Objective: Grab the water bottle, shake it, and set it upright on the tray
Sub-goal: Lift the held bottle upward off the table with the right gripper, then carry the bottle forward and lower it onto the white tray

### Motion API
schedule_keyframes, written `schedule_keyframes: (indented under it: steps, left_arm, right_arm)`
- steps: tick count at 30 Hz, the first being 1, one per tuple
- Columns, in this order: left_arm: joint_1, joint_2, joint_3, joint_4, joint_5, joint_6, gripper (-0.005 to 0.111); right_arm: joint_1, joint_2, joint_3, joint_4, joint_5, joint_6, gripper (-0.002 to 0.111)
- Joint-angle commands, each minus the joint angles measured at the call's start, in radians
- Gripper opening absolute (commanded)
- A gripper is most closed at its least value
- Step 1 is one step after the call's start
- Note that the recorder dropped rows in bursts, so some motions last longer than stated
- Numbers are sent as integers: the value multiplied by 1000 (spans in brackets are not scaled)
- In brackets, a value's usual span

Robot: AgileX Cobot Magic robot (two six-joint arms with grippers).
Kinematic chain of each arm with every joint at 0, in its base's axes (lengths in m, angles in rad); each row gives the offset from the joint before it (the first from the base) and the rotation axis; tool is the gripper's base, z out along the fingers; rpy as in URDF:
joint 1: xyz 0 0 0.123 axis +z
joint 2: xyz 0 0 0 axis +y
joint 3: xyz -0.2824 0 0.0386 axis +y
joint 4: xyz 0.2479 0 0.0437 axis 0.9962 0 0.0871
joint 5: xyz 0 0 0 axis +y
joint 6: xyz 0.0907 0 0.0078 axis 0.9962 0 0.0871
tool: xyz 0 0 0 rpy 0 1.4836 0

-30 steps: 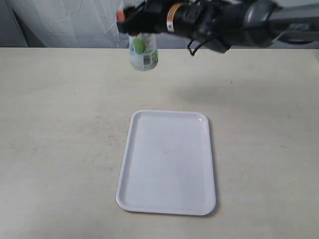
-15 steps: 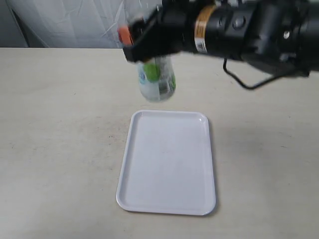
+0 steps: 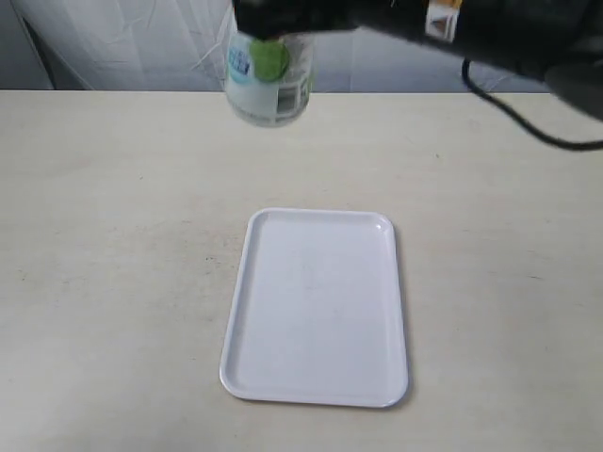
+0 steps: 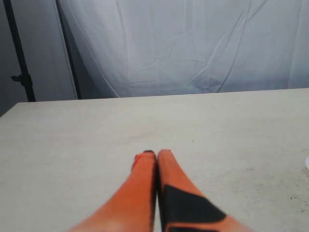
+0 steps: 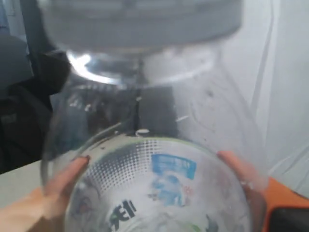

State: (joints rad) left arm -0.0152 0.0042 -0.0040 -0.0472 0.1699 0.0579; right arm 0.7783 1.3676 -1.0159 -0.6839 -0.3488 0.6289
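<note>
Currently left gripper [image 4: 155, 153] idle, jaws pressed together on nothing, over bare worktop [image 4: 72, 135]. Water bottle [image 3: 268, 80] hangs high beyond the tray's [image 3: 316, 311] far left corner, clamped in right gripper [image 5: 153, 159].

Risk: smooth, rounded plastic between two fingers; a hard shake could slip it loose.

Right wrist view alone shows orange fingers [image 5: 65, 181] bracketing the bottle. Exterior view alone places it against the tray.

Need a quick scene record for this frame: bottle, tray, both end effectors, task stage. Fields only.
tray: flat on table, bare
water bottle: lifted clear of table and tray, slightly blurred
right end effector: shut on water bottle
left end effector: shut, holding nothing
stage: bottle not yet stood on tray
</note>
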Motion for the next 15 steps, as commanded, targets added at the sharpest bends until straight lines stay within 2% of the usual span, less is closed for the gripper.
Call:
schedule_keyframes:
  steps: [1, 3, 6, 15]
  left_arm:
    - [-7, -4, 4, 0, -7, -3, 2]
    - [-7, -4, 4, 0, -7, -3, 2]
    - [-7, -4, 4, 0, -7, -3, 2]
    - [-7, -4, 4, 0, -7, -3, 2]
  right_arm:
    - [0, 16, 22, 6, 276, 2, -1]
    - [0, 76, 90, 12, 342, 2, -1]
    - [0, 150, 179, 12, 293, 2, -1]
    - [34, 174, 234, 66, -114, 57, -1]
